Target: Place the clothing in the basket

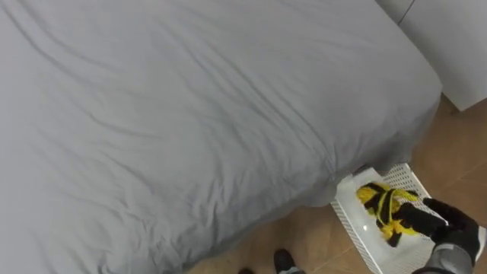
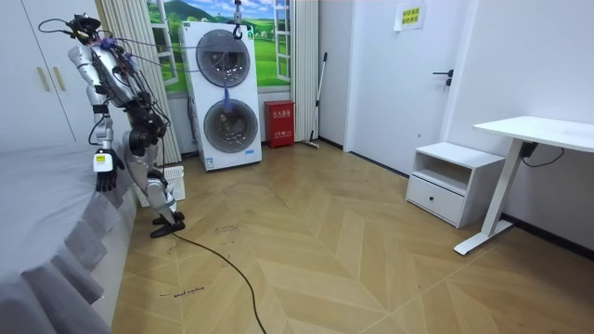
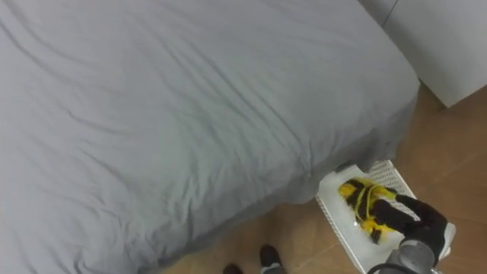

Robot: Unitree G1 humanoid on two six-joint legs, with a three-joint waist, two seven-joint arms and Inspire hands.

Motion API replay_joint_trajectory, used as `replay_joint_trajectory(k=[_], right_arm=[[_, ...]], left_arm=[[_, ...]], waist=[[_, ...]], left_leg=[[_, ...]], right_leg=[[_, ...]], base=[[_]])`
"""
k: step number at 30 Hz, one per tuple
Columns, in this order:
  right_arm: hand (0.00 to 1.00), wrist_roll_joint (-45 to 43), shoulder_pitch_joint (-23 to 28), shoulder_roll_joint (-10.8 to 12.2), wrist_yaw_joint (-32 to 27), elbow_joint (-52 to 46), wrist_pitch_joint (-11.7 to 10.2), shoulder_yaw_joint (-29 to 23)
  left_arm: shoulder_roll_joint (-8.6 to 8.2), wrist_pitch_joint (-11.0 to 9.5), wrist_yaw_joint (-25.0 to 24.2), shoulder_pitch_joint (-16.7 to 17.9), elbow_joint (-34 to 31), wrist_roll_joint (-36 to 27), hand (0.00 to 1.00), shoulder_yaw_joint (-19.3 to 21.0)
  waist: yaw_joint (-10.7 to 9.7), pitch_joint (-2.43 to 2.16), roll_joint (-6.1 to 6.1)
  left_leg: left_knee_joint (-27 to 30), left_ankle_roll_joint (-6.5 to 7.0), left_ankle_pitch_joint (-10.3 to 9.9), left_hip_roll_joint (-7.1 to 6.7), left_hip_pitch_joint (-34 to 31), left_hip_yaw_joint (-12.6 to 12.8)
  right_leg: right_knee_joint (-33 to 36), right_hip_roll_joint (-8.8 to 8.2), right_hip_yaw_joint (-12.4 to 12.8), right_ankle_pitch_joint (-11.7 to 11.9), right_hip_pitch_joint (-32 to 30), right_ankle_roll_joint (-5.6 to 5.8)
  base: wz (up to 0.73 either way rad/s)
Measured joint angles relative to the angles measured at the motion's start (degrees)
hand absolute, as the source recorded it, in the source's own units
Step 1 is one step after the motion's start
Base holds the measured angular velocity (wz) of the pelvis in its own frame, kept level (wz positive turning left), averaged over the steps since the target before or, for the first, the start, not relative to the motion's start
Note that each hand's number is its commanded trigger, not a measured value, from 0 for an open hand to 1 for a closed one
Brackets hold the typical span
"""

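Left of the basket (image 1: pixel 351 222), across most of the eye views: grey bed (image 1: pixel 190 114), sheet softly creased. Farther left of the basket in the room view, at the bed's edge: left robot hand (image 2: pixel 105 173), hanging idle, wide open. Against the bed's corner, down on the wood floor (image 1: pixel 456 144): the white basket itself. Inside the basket, bunched near its middle: yellow-and-black clothes (image 1: pixel 380 204), apparently lying below the rim. Over the basket's right side: right robot hand (image 1: pixel 449 227), touching the clothes from the right; clamped on the cloth or already loose, cannot tell.

Probably the release step, with the task close to done. To do it well:
- Let the bundle settle on the basket's bottom before letting go.
- Open wide, then lift straight up, so no fold or strap catches and gets dragged back over the rim.
- Stay clear of the basket's wall, light enough to tip or slide.
- Check for cloth trailing outside.
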Motion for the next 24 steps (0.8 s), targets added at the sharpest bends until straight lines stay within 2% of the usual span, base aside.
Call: replay_joint_trajectory(k=[4,9,14,24], right_arm=[[0.00,0.0,0.0,-0.8,0.2,0.0,-0.4,0.2],[0.00,0.0,0.8,-1.1,0.1,-1.1,-1.4,0.5],[0.00,-0.1,1.7,-1.1,0.2,-0.2,-2.9,1.6],[0.00,-1.8,4.6,-1.8,0.4,-0.8,-3.1,1.6]], left_arm=[[0.77,0.0,-1.3,0.1,-0.1,0.0,0.00,-1.4],[0.80,0.0,-2.3,0.2,-0.1,-0.3,0.00,-2.1],[0.76,-0.4,-2.5,0.2,0.1,-2.1,0.00,-3.5],[0.76,-0.6,-3.7,0.8,0.4,-2.4,0.00,-3.1]], waist=[[0.1,-0.09,0.60],[0.1,-0.26,1.56],[0.0,-0.26,1.58],[0.2,-0.34,1.75]], left_leg=[[0.0,0.00,0.0,-0.02,0.0,0.0],[0.1,0.00,0.0,-0.04,0.1,0.1],[0.0,-0.16,0.1,-0.29,0.8,0.1],[0.0,-0.19,0.1,-0.55,2.6,0.2]], right_leg=[[0.0,-0.04,0.0,0.0,0.0,0.01],[0.3,-0.04,0.0,0.0,-0.1,0.00],[1.3,-0.20,0.2,-0.6,0.1,-0.14],[1.8,-0.36,0.5,-0.7,1.5,-0.02]], base=[[0.00],[0.00],[0.00],[-0.01]])
